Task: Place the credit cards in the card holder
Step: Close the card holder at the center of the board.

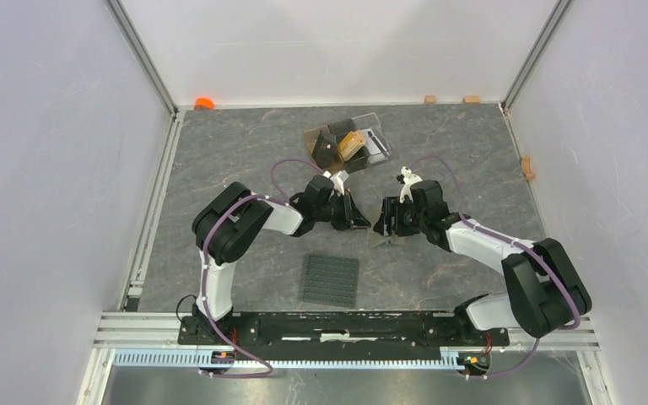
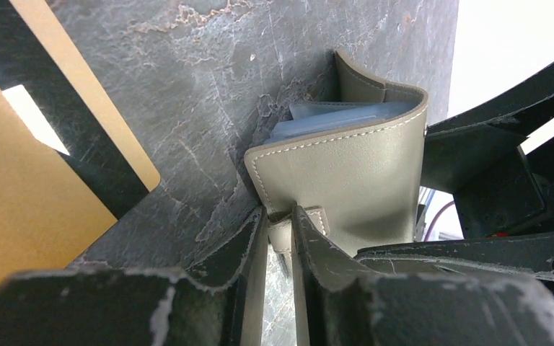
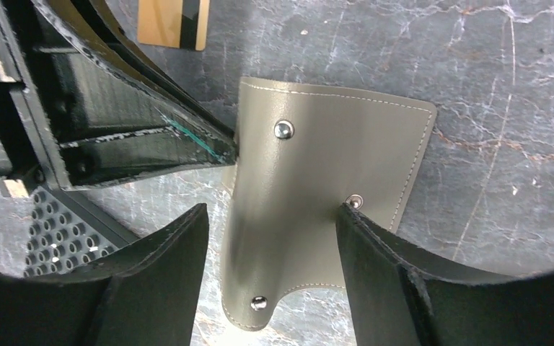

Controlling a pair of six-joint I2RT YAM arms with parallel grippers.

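Observation:
The olive-taupe card holder lies partly open on the table between both grippers. My left gripper is shut on its small snap tab, and the bluish clear pockets show inside the fold. My right gripper is open and straddles the holder's flap, with one fingertip by a snap stud. A gold-orange card with a black stripe lies on the table beside the holder, also in the right wrist view. Dark and tan cards stand in the clear stand. The white-silver card is in the stand too.
A dark grey studded mat lies near the front edge, its corner showing in the right wrist view. An orange object and small wooden blocks sit along the back and right edges. White walls enclose the table.

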